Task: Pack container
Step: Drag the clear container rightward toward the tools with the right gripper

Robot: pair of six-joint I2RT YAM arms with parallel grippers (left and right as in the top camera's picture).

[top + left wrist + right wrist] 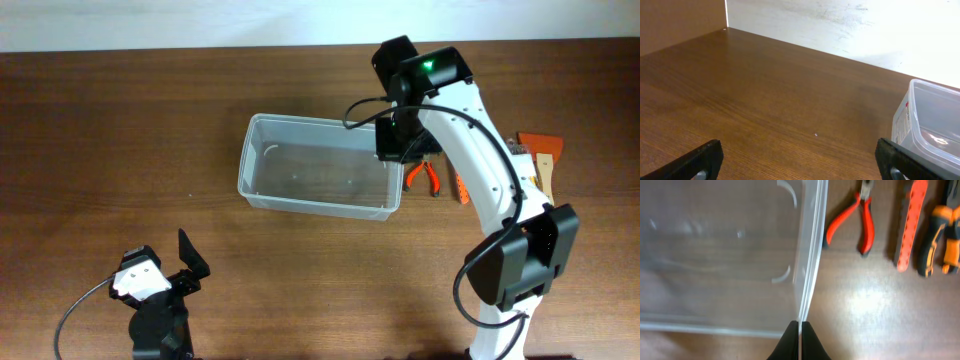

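The container (251, 160) is a clear plastic tub, empty, on the wooden table at centre. My right gripper (392, 142) is over its right end wall. In the right wrist view the fingers (800, 330) are shut together above the rim of the container (809, 255). My left gripper (172, 265) is at the front left of the table, open and empty, well apart from the tub. In the left wrist view its fingers (800, 157) are wide apart over bare wood, with the container (920, 125) at the right edge.
Red-handled pliers (425, 176) lie just right of the tub, also in the right wrist view (862, 220). Beside them are an orange tool (910, 225) and an orange-and-black tool (937, 242). A scraper with an orange blade (542, 158) lies at the far right.
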